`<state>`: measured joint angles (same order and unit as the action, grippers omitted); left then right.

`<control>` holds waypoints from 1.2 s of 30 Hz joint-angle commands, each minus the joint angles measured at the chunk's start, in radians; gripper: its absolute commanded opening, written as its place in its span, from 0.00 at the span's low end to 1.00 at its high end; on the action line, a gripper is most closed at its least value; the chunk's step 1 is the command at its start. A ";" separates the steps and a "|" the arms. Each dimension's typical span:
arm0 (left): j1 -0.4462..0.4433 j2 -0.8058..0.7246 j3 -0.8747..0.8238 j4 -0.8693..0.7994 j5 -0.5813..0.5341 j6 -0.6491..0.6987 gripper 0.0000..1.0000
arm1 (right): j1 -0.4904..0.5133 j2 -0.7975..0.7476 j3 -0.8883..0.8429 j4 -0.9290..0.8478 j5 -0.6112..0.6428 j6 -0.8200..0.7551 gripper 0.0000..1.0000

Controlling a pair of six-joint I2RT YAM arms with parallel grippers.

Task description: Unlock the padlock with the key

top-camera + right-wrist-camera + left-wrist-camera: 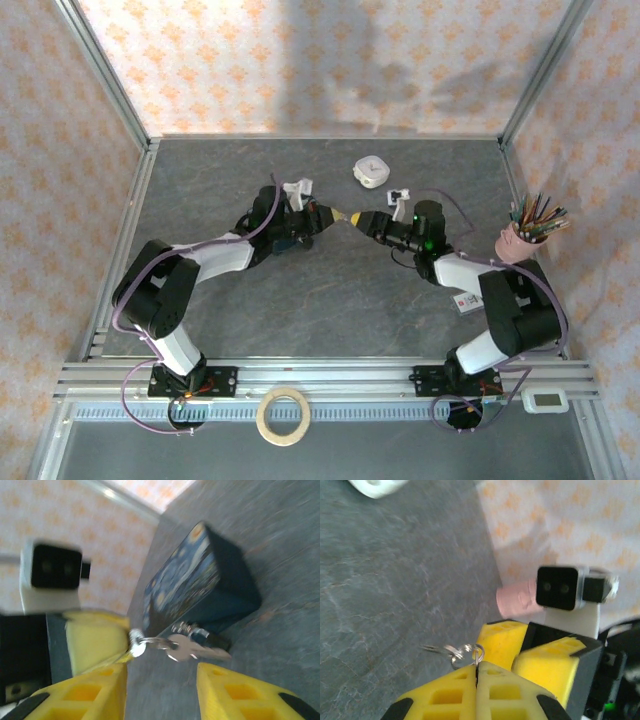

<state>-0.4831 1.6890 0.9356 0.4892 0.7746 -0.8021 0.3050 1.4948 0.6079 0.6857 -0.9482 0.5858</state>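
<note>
Right wrist: the key (pixel 192 651) hung from a key ring (pixel 136 646) pinched in the fully closed left gripper (pixel 476 669), above the desk (pixel 280 555). Right gripper (pixel 160 677) was part open and held nothing. My read: early stage, insertion and turn both pending.

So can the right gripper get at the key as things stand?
Probably yes: the key hangs right at the mouth of the open right gripper, dangling from a ring pinched by the shut left gripper; nothing sits between.

Grey table (pixel 330 300): white alarm clock, blue tin (pixel 200 585), pencil cup (pixel 517 240)
</note>
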 commanded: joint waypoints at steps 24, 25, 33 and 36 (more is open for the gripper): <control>0.041 -0.106 0.150 -0.465 0.402 0.505 0.00 | 0.023 -0.096 0.006 0.007 -0.299 -0.144 0.25; 0.041 -0.107 0.149 -0.462 0.403 0.502 0.00 | 0.027 -0.089 0.011 0.010 -0.299 -0.145 0.25; 0.039 -0.118 0.122 -0.367 0.426 0.435 0.00 | 0.052 -0.050 0.024 0.007 -0.301 -0.152 0.21; 0.032 -0.120 0.120 -0.370 0.432 0.437 0.00 | 0.053 -0.051 0.029 0.011 -0.296 -0.152 0.21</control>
<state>-0.4385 1.6196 1.0561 0.0345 1.1454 -0.3504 0.3424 1.4361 0.6102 0.6708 -1.2343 0.4335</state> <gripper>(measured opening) 0.047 0.209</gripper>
